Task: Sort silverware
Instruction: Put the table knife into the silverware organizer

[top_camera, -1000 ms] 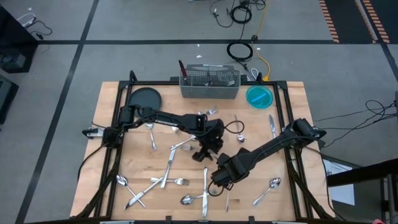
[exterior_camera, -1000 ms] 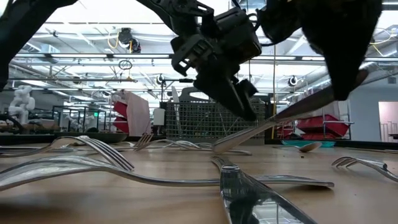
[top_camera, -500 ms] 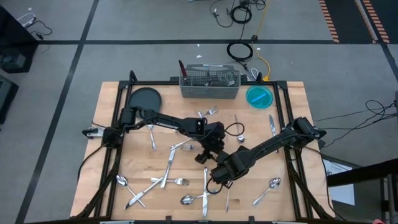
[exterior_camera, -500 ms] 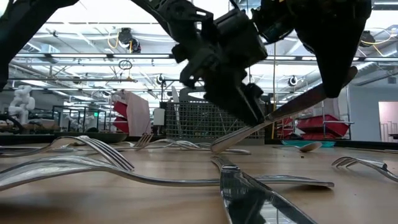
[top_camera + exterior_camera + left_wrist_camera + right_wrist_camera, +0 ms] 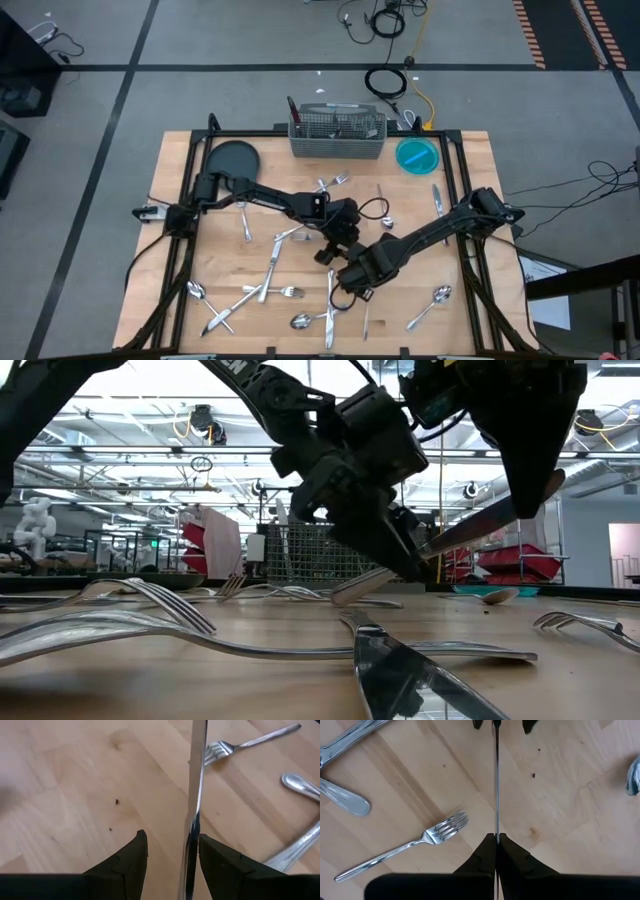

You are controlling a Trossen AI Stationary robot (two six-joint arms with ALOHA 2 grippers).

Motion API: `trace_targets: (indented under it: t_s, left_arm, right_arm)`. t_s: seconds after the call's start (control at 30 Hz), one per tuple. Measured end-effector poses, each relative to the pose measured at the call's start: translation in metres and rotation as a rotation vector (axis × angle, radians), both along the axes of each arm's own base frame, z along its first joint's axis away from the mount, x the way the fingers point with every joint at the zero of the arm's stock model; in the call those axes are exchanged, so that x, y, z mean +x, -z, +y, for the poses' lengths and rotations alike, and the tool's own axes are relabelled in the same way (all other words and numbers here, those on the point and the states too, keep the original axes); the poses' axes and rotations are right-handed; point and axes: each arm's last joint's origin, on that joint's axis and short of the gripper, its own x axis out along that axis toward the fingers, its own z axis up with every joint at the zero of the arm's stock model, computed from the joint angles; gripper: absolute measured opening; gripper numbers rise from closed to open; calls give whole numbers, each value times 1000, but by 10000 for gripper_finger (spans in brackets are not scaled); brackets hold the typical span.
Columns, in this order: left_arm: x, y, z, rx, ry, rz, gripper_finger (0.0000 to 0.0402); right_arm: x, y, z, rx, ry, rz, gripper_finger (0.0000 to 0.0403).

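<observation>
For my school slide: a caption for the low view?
Right end effector hands a table knife to the open left end effector.

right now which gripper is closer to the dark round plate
Left. The left gripper is mid-table, jaws open around the knife; the right gripper, shut on that knife, is just beyond it, farther from the plate.

Glossy, mirror-bright metal silverware [image 5: 420, 840] on a smooth, pale-grained wooden table [image 5: 65, 795]; matt dark fingers [image 5: 130, 860].
</observation>
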Motion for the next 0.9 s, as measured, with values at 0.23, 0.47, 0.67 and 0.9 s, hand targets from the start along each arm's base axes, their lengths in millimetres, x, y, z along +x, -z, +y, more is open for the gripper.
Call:
trace_targets:
  t_s: [0.23, 0.47, 0.67, 0.9]
  left_arm:
    - [1, -1, -4, -1, 8, -11, 175]
    - [2, -3, -4, -16, -6, -21, 95]
    - [2, -4, -5, -41, 12, -20, 23]
    - [3, -5, -3, -3, -21, -27, 23]
  right_arm:
    - [2, 0, -4, 2, -28, -3, 0]
    - [3, 0, -5, -2, -40, -4, 0]
    - [2, 0, -5, -10, -42, -4, 0]
    - [2, 0, -6, -42, -35, -9, 2]
